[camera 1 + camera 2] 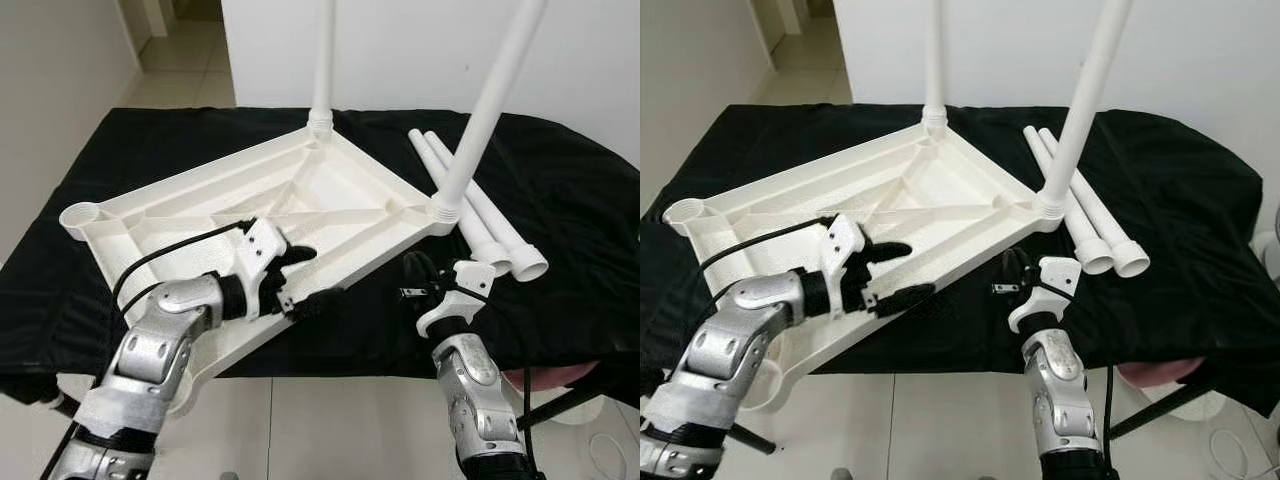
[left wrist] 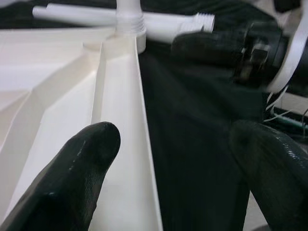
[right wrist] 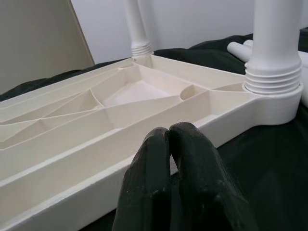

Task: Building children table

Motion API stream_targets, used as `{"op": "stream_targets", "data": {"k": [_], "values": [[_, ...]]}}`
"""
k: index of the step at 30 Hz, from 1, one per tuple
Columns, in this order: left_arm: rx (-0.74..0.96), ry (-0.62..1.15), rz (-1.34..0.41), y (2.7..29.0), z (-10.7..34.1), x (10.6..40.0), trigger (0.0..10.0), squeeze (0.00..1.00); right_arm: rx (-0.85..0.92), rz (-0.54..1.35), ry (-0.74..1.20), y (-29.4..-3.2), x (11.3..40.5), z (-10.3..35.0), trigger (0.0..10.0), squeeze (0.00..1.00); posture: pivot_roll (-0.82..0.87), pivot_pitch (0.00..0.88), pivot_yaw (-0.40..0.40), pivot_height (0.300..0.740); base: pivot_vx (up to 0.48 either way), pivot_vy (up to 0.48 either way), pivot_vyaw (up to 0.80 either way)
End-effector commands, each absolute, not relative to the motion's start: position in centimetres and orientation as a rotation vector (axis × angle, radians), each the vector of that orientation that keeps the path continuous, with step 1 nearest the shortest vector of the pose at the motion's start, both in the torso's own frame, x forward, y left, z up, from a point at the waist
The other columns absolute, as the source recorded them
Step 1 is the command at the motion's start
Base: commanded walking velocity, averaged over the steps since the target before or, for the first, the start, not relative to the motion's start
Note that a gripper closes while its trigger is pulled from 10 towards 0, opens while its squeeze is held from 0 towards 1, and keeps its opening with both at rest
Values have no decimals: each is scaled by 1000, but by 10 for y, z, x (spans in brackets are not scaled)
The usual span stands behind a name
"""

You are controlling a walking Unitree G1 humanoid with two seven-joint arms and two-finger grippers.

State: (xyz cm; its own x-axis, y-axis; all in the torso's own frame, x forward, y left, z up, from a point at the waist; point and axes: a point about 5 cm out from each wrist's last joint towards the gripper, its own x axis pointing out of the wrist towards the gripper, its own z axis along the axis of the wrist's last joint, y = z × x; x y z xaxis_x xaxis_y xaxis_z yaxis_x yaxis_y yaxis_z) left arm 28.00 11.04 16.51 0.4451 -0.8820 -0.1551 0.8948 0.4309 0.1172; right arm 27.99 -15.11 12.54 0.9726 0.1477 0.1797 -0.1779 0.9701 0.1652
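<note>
The white plastic tabletop [image 1: 290, 215] lies upside down on a black cloth [image 1: 560, 200] covering a work surface, ribbed underside facing up. 2 white legs are already screwed into corner sockets: the far leg [image 1: 323, 60] and the right-hand leg [image 1: 490, 110]. 2 loose legs [image 1: 480, 220] lie side by side on the cloth, just beside the right-hand fitted leg, threaded ends toward the robot. The left corner socket [image 1: 82, 213] is empty; the near corner overhangs the work surface edge, behind the left arm.

The left gripper [image 1: 305, 280] is at the near long edge of the tabletop, fingers spread, one finger [image 2: 72, 178] over the rim on the ribbed side and the other outside it above the cloth. It straddles the edge without clamping it. The right gripper [image 1: 418, 275] rests just off the same edge, near the right-hand fitted leg, fingers [image 3: 178, 178] pressed together and holding nothing.

Judged step: mid-assembly, 2 of 4 legs fitted. The next move probably calls for the left gripper to steady the rim, while the right gripper spreads, reaches to a loose leg, and carries it to an empty socket, aligning the thread upright before turning.
</note>
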Motion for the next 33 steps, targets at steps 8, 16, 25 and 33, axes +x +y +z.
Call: {"op": "stream_targets", "data": {"k": [8, 16, 25, 33], "values": [[249, 255, -973, 122, 137, 280, 10000, 0, 189, 189, -147, -146, 285, 124, 10000, 0, -55, 0, -16, 740, 0, 0, 0], [221, 340, -831, 128, 127, 286, 10000, 0, 187, 194, -147, -147, 286, 125, 10000, 0, -56, 0, -20, 740, 0, 0, 0], [204, 320, -841, 116, 127, 286, 10000, 0, 176, 189, -143, -150, 285, 124, 10000, 0, -66, 0, -22, 740, 0, 0, 0], [211, 245, -1026, 98, 135, 269, 10000, 0, 174, 182, -145, -151, 288, 124, 10000, 0, -70, 0, -23, 740, 0, 0, 0]]}}
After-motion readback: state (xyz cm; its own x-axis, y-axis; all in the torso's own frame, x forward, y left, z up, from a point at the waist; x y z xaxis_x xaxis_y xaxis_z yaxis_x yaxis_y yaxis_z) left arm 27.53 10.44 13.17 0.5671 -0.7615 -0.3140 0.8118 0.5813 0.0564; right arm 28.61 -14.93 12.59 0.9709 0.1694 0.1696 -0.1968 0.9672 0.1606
